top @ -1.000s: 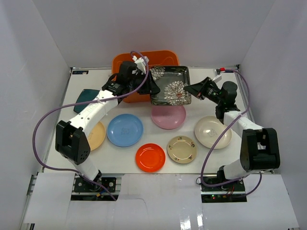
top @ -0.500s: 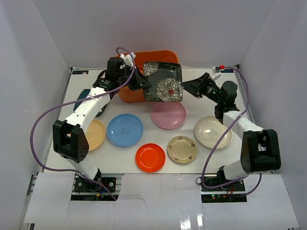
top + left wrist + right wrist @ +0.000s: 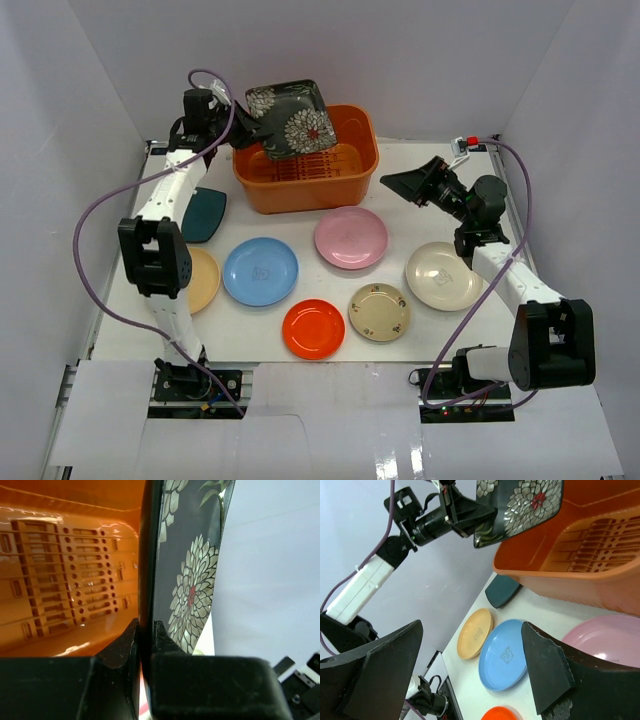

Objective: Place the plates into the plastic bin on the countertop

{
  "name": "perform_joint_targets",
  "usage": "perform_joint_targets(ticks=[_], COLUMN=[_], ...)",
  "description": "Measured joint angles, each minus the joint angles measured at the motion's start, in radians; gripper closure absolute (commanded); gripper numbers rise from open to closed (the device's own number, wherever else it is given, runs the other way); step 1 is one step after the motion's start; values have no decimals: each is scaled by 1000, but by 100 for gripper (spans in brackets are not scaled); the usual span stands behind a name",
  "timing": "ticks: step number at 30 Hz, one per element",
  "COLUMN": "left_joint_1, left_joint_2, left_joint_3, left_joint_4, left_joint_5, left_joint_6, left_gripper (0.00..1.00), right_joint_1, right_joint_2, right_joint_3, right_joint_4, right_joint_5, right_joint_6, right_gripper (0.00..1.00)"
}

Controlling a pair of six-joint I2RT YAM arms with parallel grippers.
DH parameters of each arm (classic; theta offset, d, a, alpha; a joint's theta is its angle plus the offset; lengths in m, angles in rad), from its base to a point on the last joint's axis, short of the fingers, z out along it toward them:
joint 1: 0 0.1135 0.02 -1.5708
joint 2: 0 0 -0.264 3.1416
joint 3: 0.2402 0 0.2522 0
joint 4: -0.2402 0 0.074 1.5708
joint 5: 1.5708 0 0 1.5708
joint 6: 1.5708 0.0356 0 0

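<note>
The black plate with white flowers (image 3: 292, 120) hangs tilted above the orange plastic bin (image 3: 300, 192). My left gripper (image 3: 247, 128) is shut on its left edge; the left wrist view shows the rim (image 3: 146, 580) clamped between the jaws over the bin's slotted bottom (image 3: 65, 580). My right gripper (image 3: 405, 184) stands open right of the bin, holding nothing, as its wrist view (image 3: 471, 627) confirms. On the countertop (image 3: 440, 215) lie the teal (image 3: 203, 213), tan-yellow (image 3: 200, 280), blue (image 3: 260, 271), pink (image 3: 350, 237), red (image 3: 313, 328), beige patterned (image 3: 379, 311) and cream (image 3: 443, 275) plates.
White panels wall the countertop at the back and both sides. The purple cable (image 3: 100, 230) of the left arm loops over the left side. The bin (image 3: 590, 555) stands against the back edge.
My right gripper has opened and let go of the black plate. The left arm has carried the plate up and back, over the bin.
</note>
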Motion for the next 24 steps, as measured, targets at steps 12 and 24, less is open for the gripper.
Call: perform_joint_targets(ticks=[12, 24], left_joint_1=[10, 9], left_joint_2=[303, 379], left_joint_3=[179, 254], left_joint_4=[-126, -169], left_joint_5=[40, 87], left_joint_6=[49, 88], left_gripper=[100, 54], right_joint_1=[9, 34], right_joint_2=[-6, -6], right_joint_3=[-5, -21], right_joint_4=[-106, -161], right_joint_5=[19, 53], right_joint_6=[-101, -157], right_gripper=[17, 17])
